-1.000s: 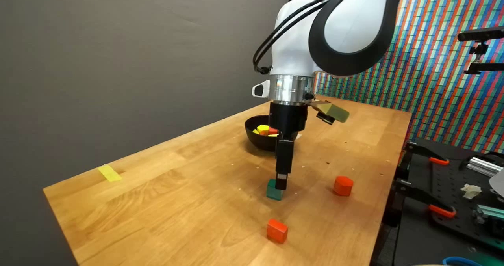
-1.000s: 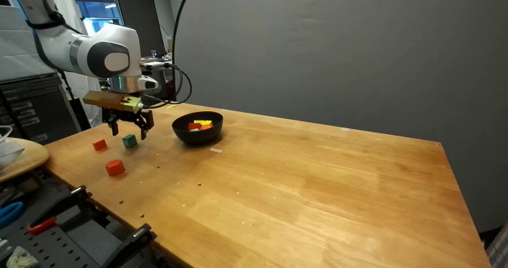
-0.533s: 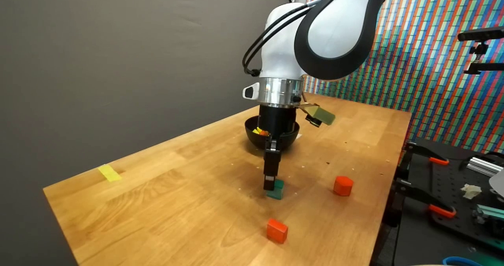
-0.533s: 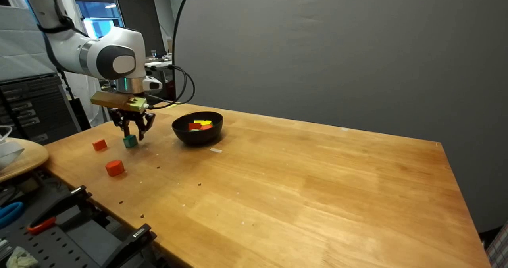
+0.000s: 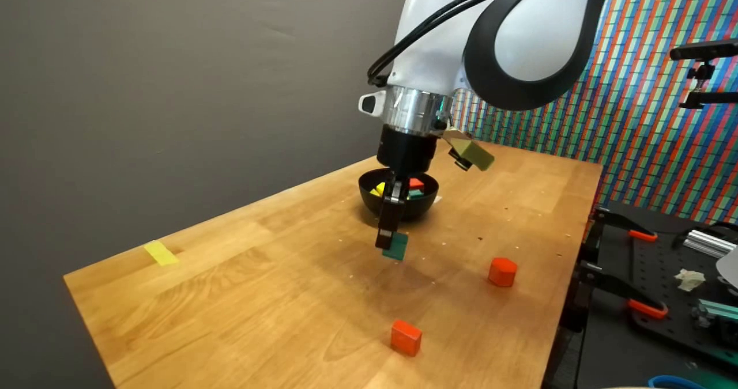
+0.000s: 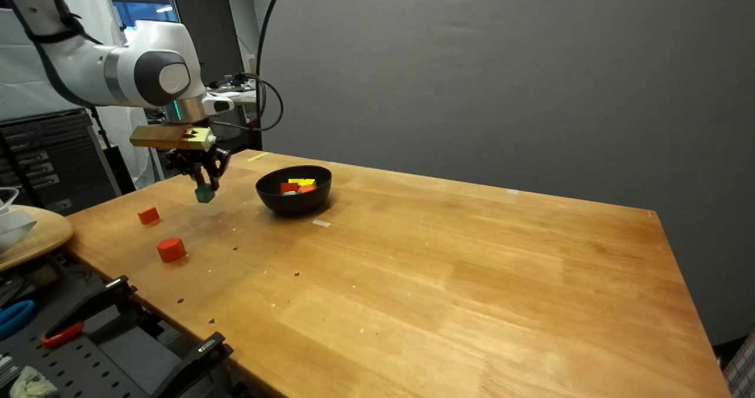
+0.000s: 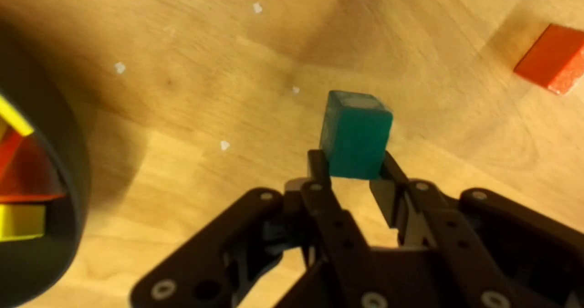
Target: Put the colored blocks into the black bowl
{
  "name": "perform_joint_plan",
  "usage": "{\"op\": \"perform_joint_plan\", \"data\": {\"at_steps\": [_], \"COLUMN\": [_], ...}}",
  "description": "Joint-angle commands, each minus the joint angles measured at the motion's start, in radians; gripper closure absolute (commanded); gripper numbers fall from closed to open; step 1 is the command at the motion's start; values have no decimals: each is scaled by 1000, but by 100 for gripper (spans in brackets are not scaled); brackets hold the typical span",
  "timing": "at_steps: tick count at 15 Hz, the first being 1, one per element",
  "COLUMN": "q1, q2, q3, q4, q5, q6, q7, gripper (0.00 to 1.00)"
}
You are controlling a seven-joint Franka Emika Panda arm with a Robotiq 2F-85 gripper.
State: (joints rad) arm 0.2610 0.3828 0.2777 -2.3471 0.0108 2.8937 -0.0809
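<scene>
A green block [image 7: 358, 139] is pinched between the fingertips of my gripper [image 7: 355, 166], which is shut on it. In both exterior views the green block [image 5: 395, 247] [image 6: 204, 193] hangs clear of the table, slightly tilted. The black bowl [image 6: 292, 205] stands beside the gripper, its rim cut off at the left of the wrist view. Inside it lie yellow, red and green blocks, partly hidden in an exterior view by the gripper [image 5: 385, 240]. Two orange-red blocks rest on the table: a thinner one [image 5: 406, 337] [image 7: 550, 54] and a hexagonal one [image 5: 503, 272] [image 6: 171, 249].
A pale-yellow strip [image 5: 161, 253] is stuck near the table's far edge. Black clamps with orange handles [image 5: 648, 308] grip the table's side edge. A grey wall [image 5: 173, 118] runs along the back, and a round wooden top [image 6: 35, 233] stands off one corner.
A second ago the gripper was open over the green block on the table. The jaws have since come together on the block, and it has been lifted off the surface.
</scene>
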Motion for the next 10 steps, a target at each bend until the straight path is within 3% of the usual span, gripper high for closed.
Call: {"op": "perform_joint_plan", "data": {"at_steps": [1,2,4,8,10], "q1": [6,4,50,147,240], "q2": [-197,-222,-241,-177,-118], "q3": [-42,-63,-186,-510,-674], "q4": [-151,-170,-183,-102,-29], "q5": [-11,-17,-88,-412,-544], "q6": [127,158,216,269,273], "q7": [88,106,174,414,562], "gripper": [85,85,85,85,84]}}
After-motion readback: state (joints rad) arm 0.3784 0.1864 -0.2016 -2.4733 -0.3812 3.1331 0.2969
